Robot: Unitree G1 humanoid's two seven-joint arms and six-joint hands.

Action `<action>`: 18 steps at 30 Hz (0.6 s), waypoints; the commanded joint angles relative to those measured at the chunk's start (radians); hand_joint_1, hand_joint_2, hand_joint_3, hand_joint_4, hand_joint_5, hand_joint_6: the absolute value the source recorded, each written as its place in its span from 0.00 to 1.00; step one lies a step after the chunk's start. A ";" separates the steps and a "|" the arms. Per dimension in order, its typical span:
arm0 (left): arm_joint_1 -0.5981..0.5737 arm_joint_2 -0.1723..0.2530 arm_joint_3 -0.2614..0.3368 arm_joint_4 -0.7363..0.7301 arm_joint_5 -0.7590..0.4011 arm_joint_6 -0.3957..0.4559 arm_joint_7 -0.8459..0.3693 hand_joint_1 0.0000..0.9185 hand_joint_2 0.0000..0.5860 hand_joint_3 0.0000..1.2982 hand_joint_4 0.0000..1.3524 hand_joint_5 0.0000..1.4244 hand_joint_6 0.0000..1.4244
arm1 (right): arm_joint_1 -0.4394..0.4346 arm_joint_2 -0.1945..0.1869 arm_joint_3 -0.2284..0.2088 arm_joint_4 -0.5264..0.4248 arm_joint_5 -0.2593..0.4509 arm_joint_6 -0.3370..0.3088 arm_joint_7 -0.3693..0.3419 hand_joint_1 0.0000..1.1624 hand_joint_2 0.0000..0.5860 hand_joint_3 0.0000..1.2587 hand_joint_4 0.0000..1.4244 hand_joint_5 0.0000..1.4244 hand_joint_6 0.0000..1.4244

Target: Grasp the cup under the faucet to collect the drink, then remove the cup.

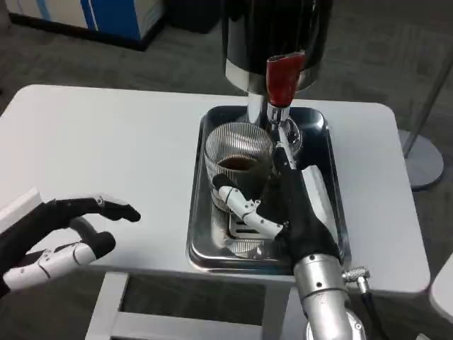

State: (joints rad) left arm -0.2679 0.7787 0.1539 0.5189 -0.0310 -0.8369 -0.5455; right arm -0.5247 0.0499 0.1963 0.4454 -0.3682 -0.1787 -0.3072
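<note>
A ribbed glass cup (237, 150) with dark drink in it is held above a metal tray (199, 234), just left of the faucet spout (285, 131). The spout hangs from a black and chrome dispenser (276, 32) with a red lever (284, 76). My right hand (287, 205) grips the cup: the thumb lies across its near lower side, and the black fingers run up its right side toward the spout. My left hand (67, 237) hovers at the table's near left edge, fingers apart, holding nothing.
The tray sits right of the middle of the white table (106, 149). A grey pole base (423, 159) stands on the floor to the right. Blue and white boxes (92, 14) are on the floor at the far left.
</note>
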 commanded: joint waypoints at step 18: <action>0.065 0.034 0.015 0.030 0.001 -0.025 -0.009 0.00 0.27 0.34 0.23 0.20 0.39 | -0.024 0.048 0.043 0.090 -0.045 -0.037 -0.102 0.54 0.45 0.07 0.13 0.16 0.24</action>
State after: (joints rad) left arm -0.2211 0.7875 0.1583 0.5408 -0.0309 -0.8429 -0.5455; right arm -0.5615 0.0818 0.2236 0.5173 -0.4017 -0.2108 -0.3993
